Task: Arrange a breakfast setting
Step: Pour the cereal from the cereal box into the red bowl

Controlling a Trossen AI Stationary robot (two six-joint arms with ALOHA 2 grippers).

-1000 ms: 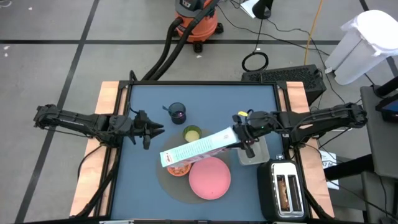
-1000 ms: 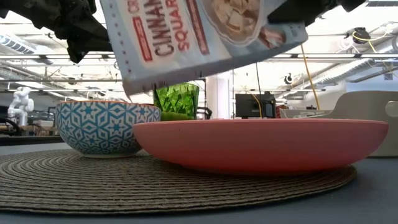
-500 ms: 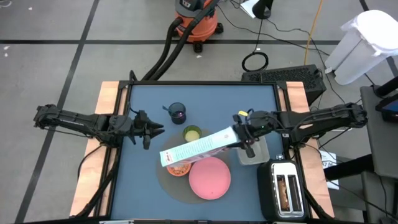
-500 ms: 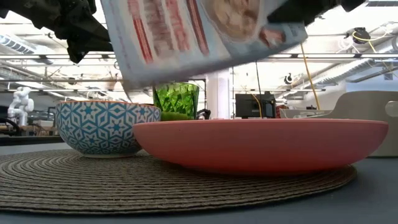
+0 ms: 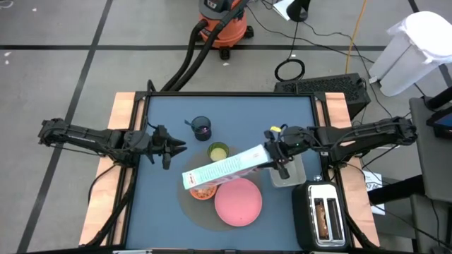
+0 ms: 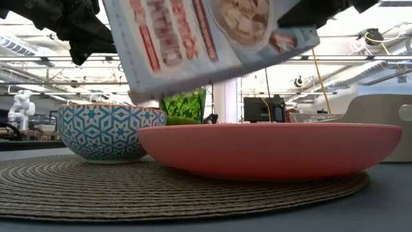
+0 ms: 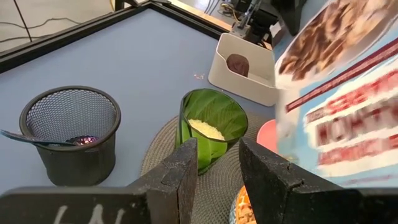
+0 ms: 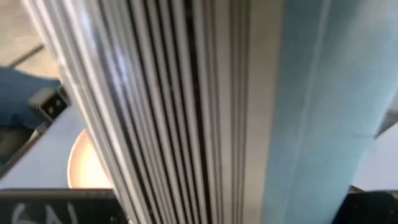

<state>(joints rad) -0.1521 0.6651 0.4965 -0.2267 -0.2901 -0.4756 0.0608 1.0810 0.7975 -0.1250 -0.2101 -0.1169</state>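
Observation:
The cereal box [image 5: 226,167] hangs tilted over the round grey mat [image 5: 200,210], with my right gripper [image 5: 272,156] shut on its higher end. Its lower end [image 5: 189,180] is above the small orange bowl [image 5: 203,191], which holds cereal. The pink plate [image 5: 238,201] lies on the mat beside the bowl. The green cup [image 7: 208,124] stands at the mat's far edge. The dark blue mug [image 7: 68,134] holds the purple spoon [image 7: 37,138]. The dark red fruit [image 7: 238,62] lies in the light grey tub. My left gripper [image 5: 173,147] hovers open left of the cup. My right gripper holds the cereal box by its higher end [image 5: 263,155], which points toward the table's right edge. The fingers come from the right, slanting a little downward. The box is lifted clear and slopes down toward the bowl. It fills the wrist view, hiding the fingers' hold.
The light grey tub [image 5: 286,173] stands under my right gripper. A black toaster [image 5: 323,215] with toast in its slot stands at the near right corner. The blue table top [image 5: 247,113] is bare at the far side.
The cereal box has shaken slightly in my right gripper's hold. It keeps its tilt, and its lower end stays over the bowl.

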